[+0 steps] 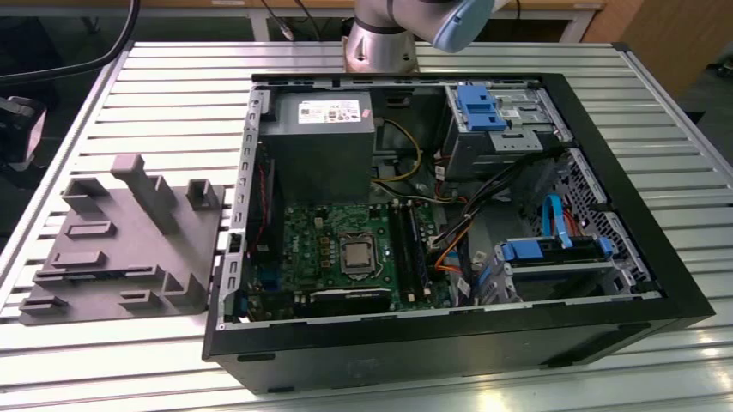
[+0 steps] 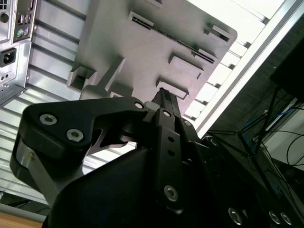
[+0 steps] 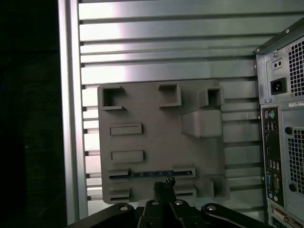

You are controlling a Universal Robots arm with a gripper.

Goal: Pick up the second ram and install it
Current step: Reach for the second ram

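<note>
The second ram [image 3: 147,174] is a thin dark stick standing on edge in a slot of the grey holder block [image 3: 156,142], between two small raised stops. In the first wrist view my gripper [image 3: 164,183] hovers above the holder, just beside that slot, with its black fingertips pressed together and nothing between them. The second wrist view shows the same shut gripper [image 2: 164,95] over the grey holder block [image 2: 142,52]. In the exterior view the holder block [image 1: 126,240] lies to the left of the open computer case [image 1: 458,215], with the green motherboard [image 1: 343,249] and its long black sockets [image 1: 410,249] inside.
Everything rests on a ribbed metal table [image 1: 172,86]. The arm's base [image 1: 378,43] stands behind the case. Inside the case are a grey power supply [image 1: 321,137], loose cables [image 1: 458,232] and blue drive brackets [image 1: 550,249]. The table's edge [image 3: 71,118] runs close beside the holder.
</note>
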